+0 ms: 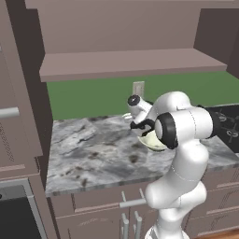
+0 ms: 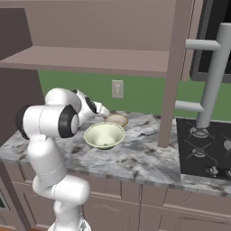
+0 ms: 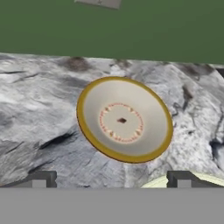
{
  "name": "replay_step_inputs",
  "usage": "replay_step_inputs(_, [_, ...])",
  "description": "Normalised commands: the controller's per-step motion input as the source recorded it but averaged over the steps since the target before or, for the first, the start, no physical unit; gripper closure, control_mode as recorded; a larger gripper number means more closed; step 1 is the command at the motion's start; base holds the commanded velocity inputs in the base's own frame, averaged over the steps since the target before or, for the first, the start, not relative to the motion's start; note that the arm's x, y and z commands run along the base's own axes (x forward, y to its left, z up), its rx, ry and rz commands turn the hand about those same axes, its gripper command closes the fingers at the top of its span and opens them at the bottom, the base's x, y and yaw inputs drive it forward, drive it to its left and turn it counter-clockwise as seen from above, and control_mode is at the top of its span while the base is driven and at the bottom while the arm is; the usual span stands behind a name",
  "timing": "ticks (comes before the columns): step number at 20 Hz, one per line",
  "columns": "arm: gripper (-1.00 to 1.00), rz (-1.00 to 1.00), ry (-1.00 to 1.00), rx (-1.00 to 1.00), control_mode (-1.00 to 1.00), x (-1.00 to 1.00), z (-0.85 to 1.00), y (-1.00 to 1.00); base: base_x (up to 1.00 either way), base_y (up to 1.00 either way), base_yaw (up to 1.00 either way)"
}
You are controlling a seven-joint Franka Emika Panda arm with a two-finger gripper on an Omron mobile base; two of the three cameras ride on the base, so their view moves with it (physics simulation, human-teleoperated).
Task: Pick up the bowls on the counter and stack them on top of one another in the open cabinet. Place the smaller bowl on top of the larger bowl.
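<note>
The smaller bowl (image 3: 124, 119), tan-rimmed with a whitish mottled inside, rests on the marbled counter (image 3: 39, 109) near the green back wall. My gripper (image 3: 111, 181) hovers above and just short of it, open, with nothing between its fingertips (image 3: 41, 179). The larger cream-green bowl (image 2: 104, 135) sits upright on the counter (image 2: 144, 158) right in front of the smaller bowl (image 2: 117, 120), under my hand; its rim (image 3: 201, 178) peeks in at the hand view's lower right. In the left base view my arm hides most of the larger bowl (image 1: 150, 141). The open cabinet's shelf (image 1: 130, 63) (image 2: 90, 58) runs overhead.
A black stovetop (image 2: 203, 149) (image 1: 231, 123) lies to the right of the bowls. A brown cabinet side panel (image 2: 169, 90) comes down to the counter between them. A wall outlet (image 2: 117, 89) sits behind the bowls. A tall brown unit (image 1: 14, 93) stands at left.
</note>
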Motion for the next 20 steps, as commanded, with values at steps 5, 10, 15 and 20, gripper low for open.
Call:
replay_step_inputs(5, [-1.00, -0.03, -0.03, 0.11, -1.00, 0.05, -0.04, -0.30, 0.00, 0.00, 0.00])
replay_step_inputs(10, [-1.00, 0.00, 0.00, 0.03, -1.00, 0.00, 0.00, -0.07, 0.00, 0.00, 0.00])
replay_step_inputs(15, [-1.00, 0.00, 0.00, 0.00, -1.00, 0.08, -0.02, 0.00, 0.00, 0.00, 0.00])
replay_step_inputs(20, [-1.00, 0.00, 0.00, 0.00, -1.00, 0.24, -0.13, 0.01, 0.00, 0.00, 0.00])
